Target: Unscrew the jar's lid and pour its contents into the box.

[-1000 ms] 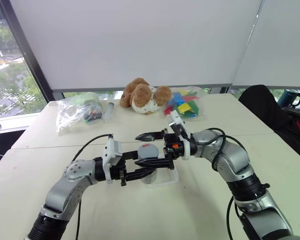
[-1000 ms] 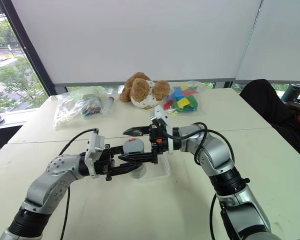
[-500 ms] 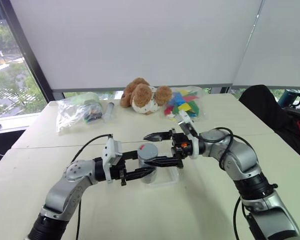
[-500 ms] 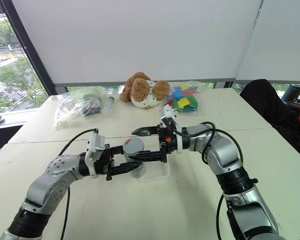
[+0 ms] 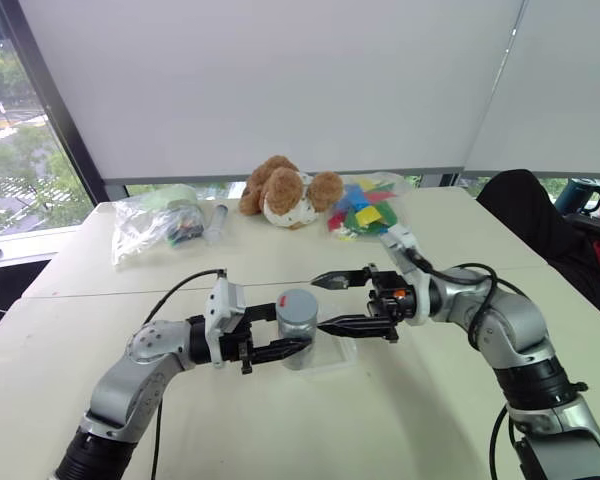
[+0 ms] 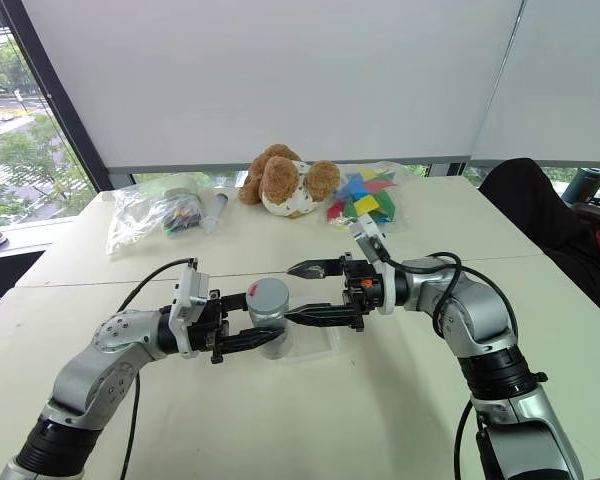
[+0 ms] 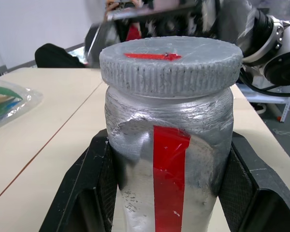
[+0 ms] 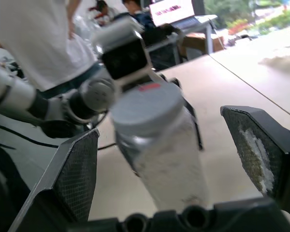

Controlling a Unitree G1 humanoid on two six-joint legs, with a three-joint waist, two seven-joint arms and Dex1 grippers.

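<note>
Spanning the scene, a pale matte table carries the shallow clear box, set beneath the jar to catch its pour. Crinkled silver cylinder, red stripe, clamped upright by left gripper. Ribbed grey lid still on. Right gripper gapes wide, empty, just beside the lid.

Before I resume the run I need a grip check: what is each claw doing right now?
Left claw: closed on the small silver-grey metallic jar with the red stripe.
Right claw: open, holding nothing, beside the jar's grey screw lid.
</note>
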